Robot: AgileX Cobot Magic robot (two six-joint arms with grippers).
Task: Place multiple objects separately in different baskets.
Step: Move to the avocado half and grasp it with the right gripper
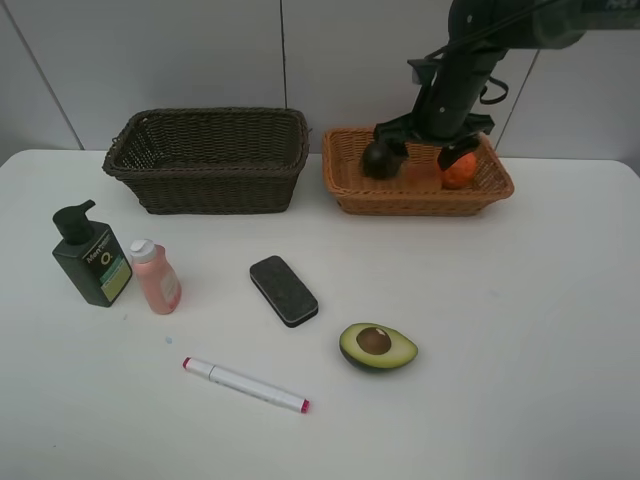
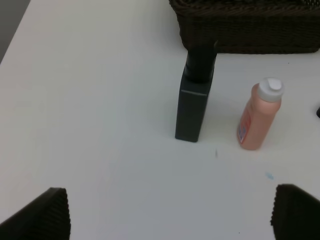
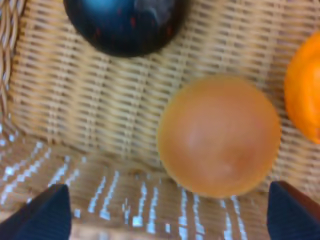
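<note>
right wrist view: the right claw (image 3: 170, 215) stands with its jaws spread wide, one dark fingertip (image 3: 45, 212) at each lower corner of the picture. the red-orange peach (image 3: 220, 135) lies between them on the floor of the light basket (image 3: 75, 100), with bare wicker showing on either side of it, so neither finger touches it and the claw grips nothing. the dark mangosteen (image 3: 125, 25) rests beyond the peach and apart from it, and the orange (image 3: 305, 95) sits just beside the peach at the picture's edge.

in the exterior high view the right arm reaches down into the light basket, its claw low among the three fruits.

the left claw (image 2: 169, 215) is also wide open and holds nothing. it hangs above the white table (image 2: 100, 100), facing the pump bottle (image 2: 192, 107) and the pink bottle (image 2: 257, 117), which stand upright near each other in front of the dark basket (image 2: 250, 25).

out on the table, well apart from both claws, lie the black eraser (image 1: 283, 290), the halved avocado (image 1: 377, 346) with its cut face up, and the marker (image 1: 245, 385).
</note>
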